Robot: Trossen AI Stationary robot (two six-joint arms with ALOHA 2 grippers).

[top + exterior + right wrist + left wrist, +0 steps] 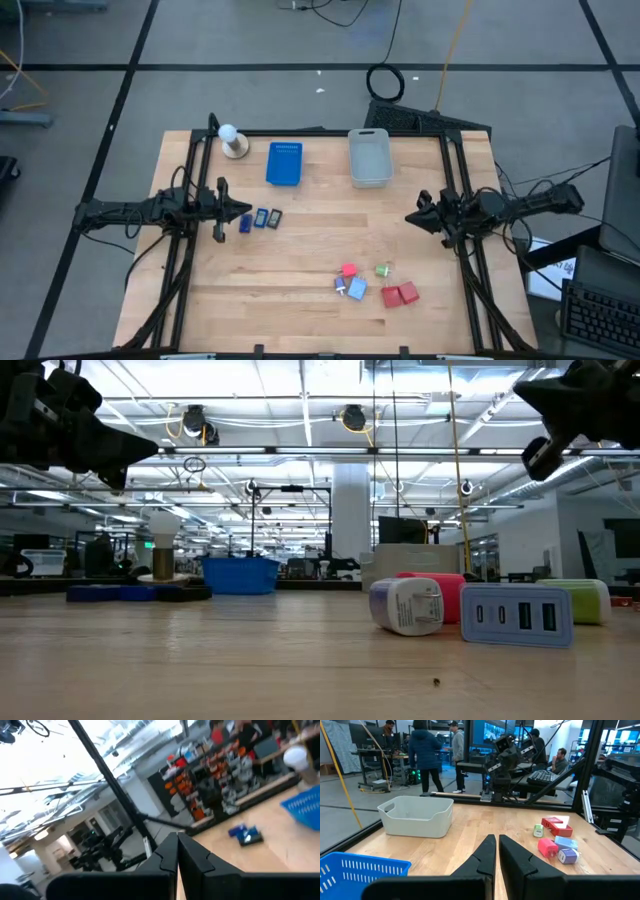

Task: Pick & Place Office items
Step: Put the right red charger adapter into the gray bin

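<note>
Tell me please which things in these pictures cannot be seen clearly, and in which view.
- Three dark-blue rectangles, high view: too small to say what they are.
- Same rectangles, right wrist view: blurred.
- Red blocks, low view: too far to the right to be seen clearly.
- Blue basket, left wrist view: cut off by the picture's edge.
- Grey bin: low view does not show inside.

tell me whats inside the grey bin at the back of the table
The grey bin looks empty from above, with only its pale floor showing. In the left wrist view its near wall hides the bottom, so that view adds nothing.
</note>
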